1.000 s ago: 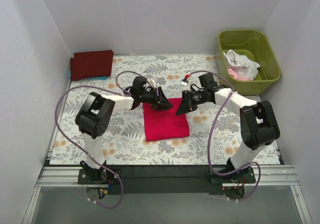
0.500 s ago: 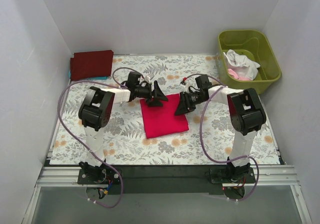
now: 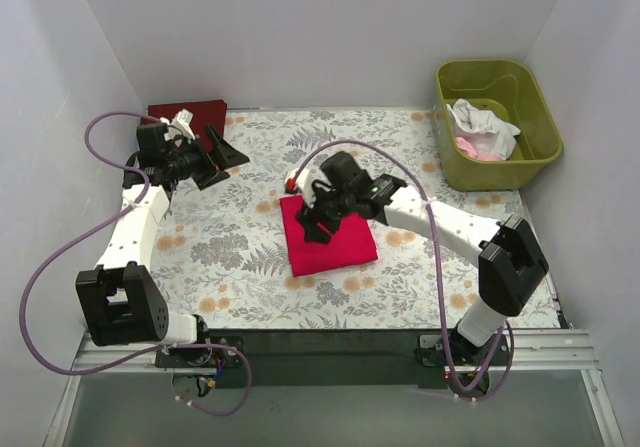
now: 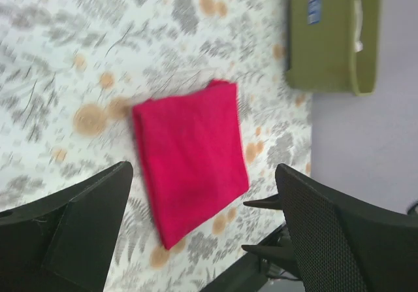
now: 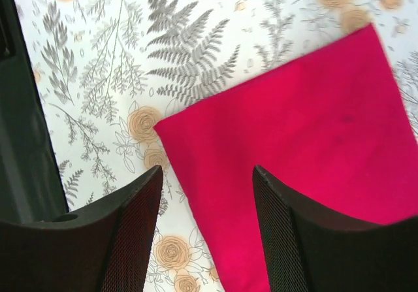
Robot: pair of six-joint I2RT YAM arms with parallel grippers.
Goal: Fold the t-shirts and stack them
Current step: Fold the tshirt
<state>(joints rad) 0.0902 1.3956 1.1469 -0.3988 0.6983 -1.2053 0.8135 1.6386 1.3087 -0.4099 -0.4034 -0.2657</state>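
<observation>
Both wide open: L gripper [image 4: 202,171], R gripper [image 5: 204,179] over red tee [image 3: 338,245].

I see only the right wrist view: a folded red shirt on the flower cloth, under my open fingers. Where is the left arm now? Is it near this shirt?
Observer: No. The left pincer is open, far to the left and apart from the red shirt.
Operator: Is there a stack where the red one can go?
Observer: A folded dark maroon shirt lies in the back left corner, just behind the left pincer.
Operator: Are more shirts waiting?
Observer: Yes. White cloth and pink cloth lie crumpled in the green tub at the back right.
</observation>
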